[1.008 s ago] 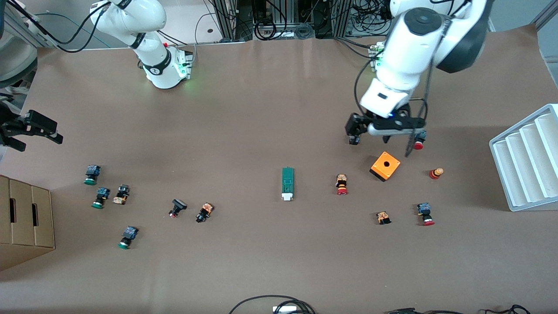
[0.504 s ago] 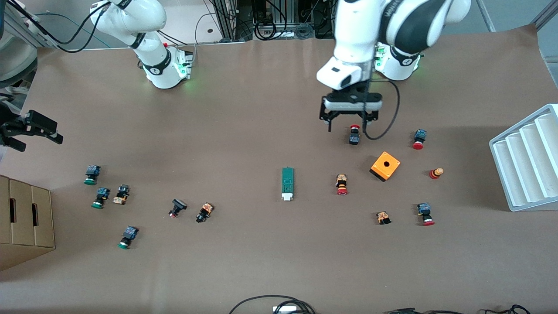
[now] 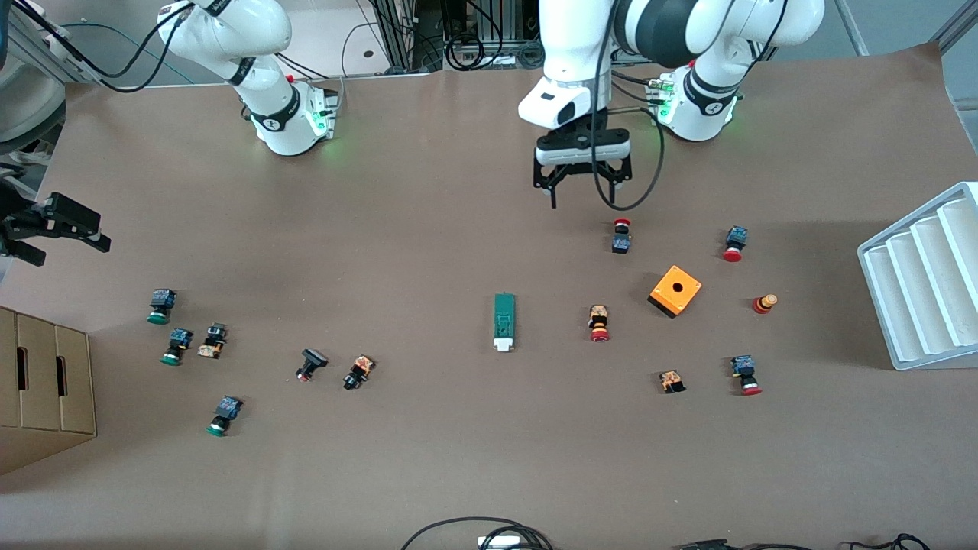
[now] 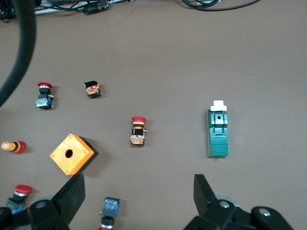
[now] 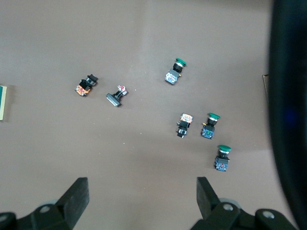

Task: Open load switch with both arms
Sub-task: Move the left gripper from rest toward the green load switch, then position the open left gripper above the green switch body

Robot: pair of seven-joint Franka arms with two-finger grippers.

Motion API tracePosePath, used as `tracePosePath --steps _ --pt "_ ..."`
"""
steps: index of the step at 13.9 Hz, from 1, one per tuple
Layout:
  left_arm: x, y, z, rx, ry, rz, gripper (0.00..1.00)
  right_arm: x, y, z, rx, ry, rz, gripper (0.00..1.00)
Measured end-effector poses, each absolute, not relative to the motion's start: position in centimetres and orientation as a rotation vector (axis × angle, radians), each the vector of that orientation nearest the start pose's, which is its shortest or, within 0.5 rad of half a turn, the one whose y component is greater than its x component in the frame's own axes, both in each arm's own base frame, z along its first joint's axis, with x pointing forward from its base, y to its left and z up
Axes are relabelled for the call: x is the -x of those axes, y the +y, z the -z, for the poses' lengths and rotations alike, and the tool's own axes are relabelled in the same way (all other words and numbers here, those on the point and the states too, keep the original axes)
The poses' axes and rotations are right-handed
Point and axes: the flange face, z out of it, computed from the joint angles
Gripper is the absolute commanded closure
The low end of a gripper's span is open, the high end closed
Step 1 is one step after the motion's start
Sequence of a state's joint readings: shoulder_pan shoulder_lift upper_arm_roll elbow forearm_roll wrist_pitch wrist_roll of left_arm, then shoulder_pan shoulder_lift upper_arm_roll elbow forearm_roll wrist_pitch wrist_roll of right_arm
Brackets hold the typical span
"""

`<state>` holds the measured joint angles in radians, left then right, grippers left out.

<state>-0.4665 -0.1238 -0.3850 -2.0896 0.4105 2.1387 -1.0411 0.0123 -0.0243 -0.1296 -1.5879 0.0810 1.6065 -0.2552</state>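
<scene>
Shows the load switch (image 3: 503, 321) flat on the bench (image 3: 458, 473) at mid-frame, white tab toward the camera, untouched, with gaps to the push buttons (image 3: 599, 322) for a two-sided approach. Higher up, at the frame's edge, has the right end effector (image 5: 141, 199) waiting, spread and empty. Near top centre, hangs the left end effector (image 3: 582, 197), spread over bare bench, probably lining up.

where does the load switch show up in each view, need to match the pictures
Front view: the load switch lies mid-table, white tab toward the camera.
Left wrist view: load switch lies on bare table, white tab at its upper end.
Right wrist view: only a green sliver shows at the picture's edge, probably the switch.
Shared landmark: the black button with orange label links front and right wrist; the orange box links front and left wrist.
</scene>
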Motion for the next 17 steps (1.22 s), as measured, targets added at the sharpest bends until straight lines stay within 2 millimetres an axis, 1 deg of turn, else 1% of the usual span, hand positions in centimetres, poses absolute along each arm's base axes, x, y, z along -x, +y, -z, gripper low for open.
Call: tracePosePath --steps 3,5,8,13,17 --pt "-34.3 -41.2 -49.3 2.957 -0.055 0.682 0.00 -54.8 -5.7 -63.3 3.058 -0.213 0.088 0.00" --pt "-33.6 -41.8 -49.0 2.930 -0.091 0.719 0.00 -54.8 -5.7 -63.3 3.058 -0.214 0.088 0.00" --pt "-34.1 -42.7 -48.6 2.927 -0.180 0.754 0.00 -54.8 -5.7 -63.3 3.058 -0.215 0.088 0.00" --pt "-34.5 -44.1 -48.5 2.941 -0.237 0.740 0.00 -54.8 -5.7 -63.3 3.058 -0.216 0.088 0.00" --pt "-36.3 -45.8 -46.7 2.955 -0.386 0.690 0.00 -54.8 -5.7 -63.4 3.058 -0.216 0.090 0.00"
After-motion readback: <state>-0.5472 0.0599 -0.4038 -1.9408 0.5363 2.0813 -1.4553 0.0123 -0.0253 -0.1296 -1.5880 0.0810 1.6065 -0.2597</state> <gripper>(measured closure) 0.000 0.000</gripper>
